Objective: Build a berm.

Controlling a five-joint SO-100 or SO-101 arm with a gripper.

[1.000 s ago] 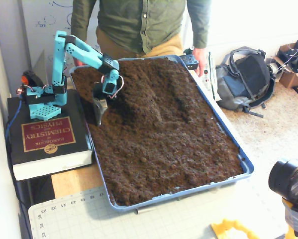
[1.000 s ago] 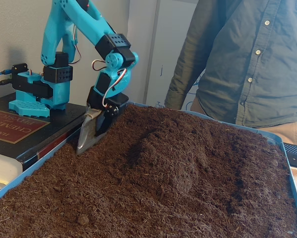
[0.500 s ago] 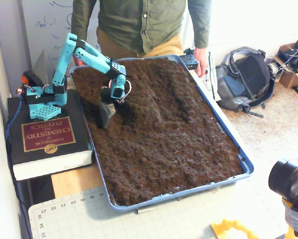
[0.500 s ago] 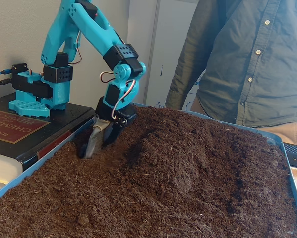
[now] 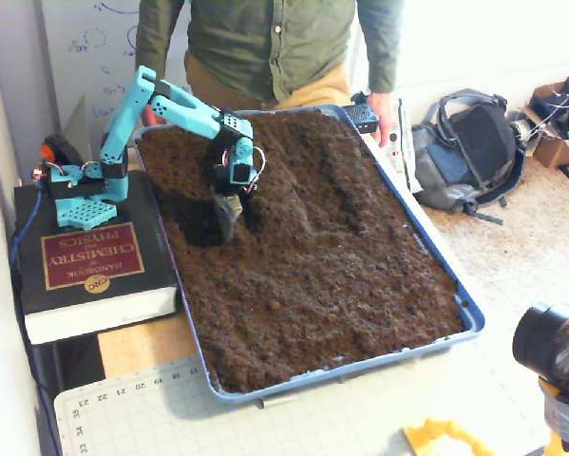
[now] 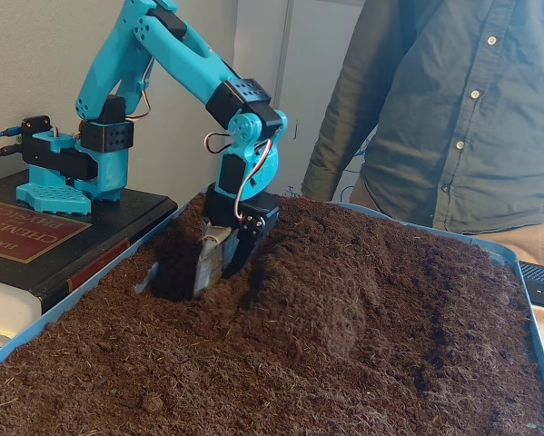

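Pushing soil sideways toward centre: gripper [image 6: 219, 265] is dug into the soil bed [image 5: 312, 285] w/ tip buried beside the berm [image 6: 326, 291]. Jaws carry a grey scoop-like blade; tips sit in the dirt, so can't tell if spread or pressed together.

Progress (judgement): partly done. Berm exists as a low ridge running roughly down the middle of the blue tray [image 5: 469, 318], its near flank touching the gripper. A dark hollow [image 6: 172, 272] sits just beside the blade on the arm side, likely where material was taken from. Ridge looks short and uneven; the near half of the bed is lumpy but mostly flat, so more heaping and lengthening seems left.

Counts:
- arm [image 5: 170, 100]: 1
- tray: 1
- berm: 1
- book [image 5: 89, 261] under the arm base: 1
- person [image 5: 265, 47] behind tray: 1
- backpack [image 5: 469, 152] on floor: 1
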